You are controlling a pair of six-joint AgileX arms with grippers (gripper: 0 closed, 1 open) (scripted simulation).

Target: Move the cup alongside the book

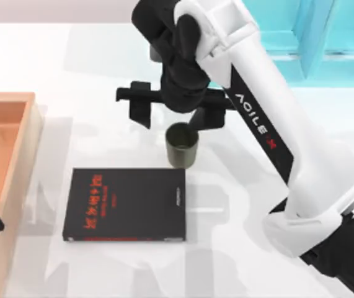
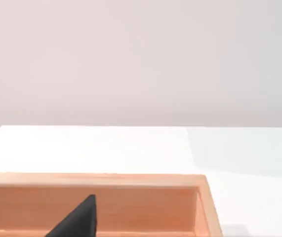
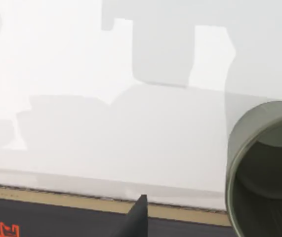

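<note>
Just beyond the book's (image 1: 126, 204) far right corner, the right hand (image 1: 172, 112) hangs spread wide, empty, above the upright cup (image 1: 182, 146).

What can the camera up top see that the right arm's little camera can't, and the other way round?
From above you see much of the right arm, its right gripper open above the cup, the whole book lying flat, and a wooden tray at the table's left with the parked left arm by it. The right wrist view looks at a slant into the cup's dark inside and shows the book's pale page edge. Both show the cup upright beside the book on the white table.
</note>
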